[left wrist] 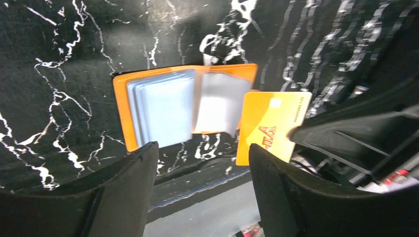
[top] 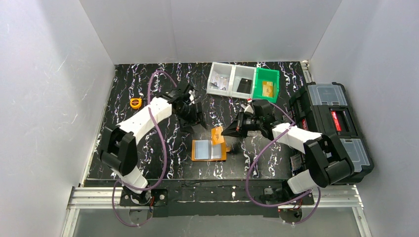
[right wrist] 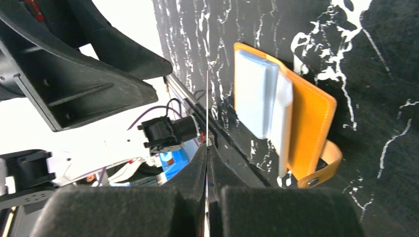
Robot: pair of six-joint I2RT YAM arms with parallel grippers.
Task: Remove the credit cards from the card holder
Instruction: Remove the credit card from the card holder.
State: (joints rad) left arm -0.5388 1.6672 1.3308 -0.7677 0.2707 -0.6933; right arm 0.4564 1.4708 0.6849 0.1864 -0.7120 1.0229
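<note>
**Orange card (left wrist: 269,126) out of the card holder (left wrist: 120,113), clamped between the right fingers (right wrist: 148,207).**

The holder lay open and flat on the bench (top: 173,168) near the front edge, between the arms. It was tan-orange with a closure tab, its pockets a stack of pale blue plastic sleeves (left wrist: 163,111). The left fingers (left wrist: 123,187) hovered apart above it. It seemed best to carry the orange card well aside before letting go.
</note>
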